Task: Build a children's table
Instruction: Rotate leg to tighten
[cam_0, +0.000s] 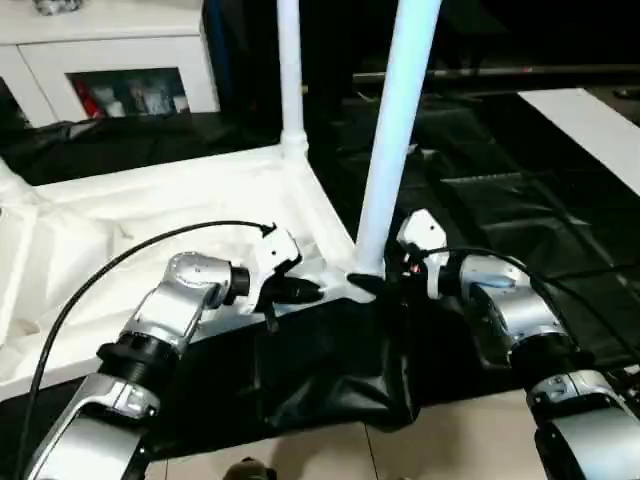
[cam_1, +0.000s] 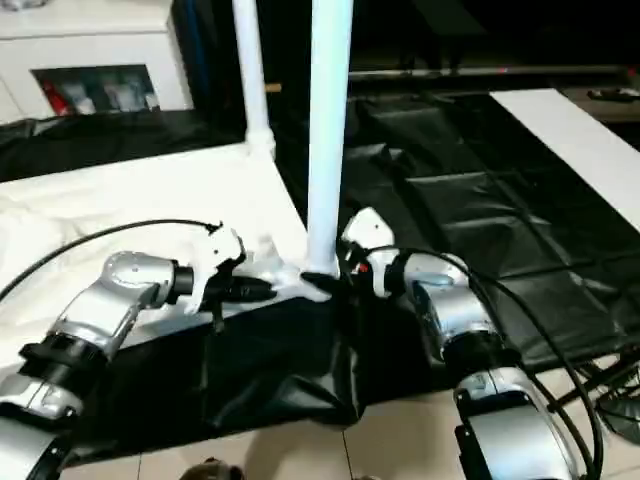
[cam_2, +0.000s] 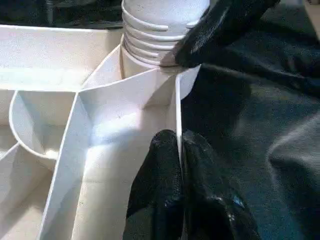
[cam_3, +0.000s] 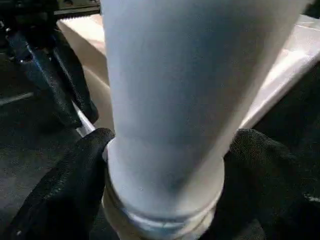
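The white tabletop (cam_0: 150, 215) lies underside up on the black-draped work table. One white leg (cam_0: 290, 70) stands upright in the far corner socket. A second leg (cam_0: 395, 130) stands in the near corner socket, its threaded base (cam_2: 150, 35) partly showing above the socket. My right gripper (cam_0: 372, 283) is shut on the base of this leg, with one black finger (cam_3: 65, 190) on each side of the tube (cam_3: 185, 100). My left gripper (cam_0: 300, 292) is shut on the tabletop's thin rim wall (cam_2: 177, 115) just beside that corner, its fingers (cam_2: 155, 200) pinching the wall.
A white cabinet (cam_0: 110, 60) stands at the back left. A white board (cam_0: 590, 130) lies at the far right. The black drape (cam_0: 330, 370) hangs over the work table's front edge above the tiled floor. A black cable (cam_0: 120, 265) arcs over my left forearm.
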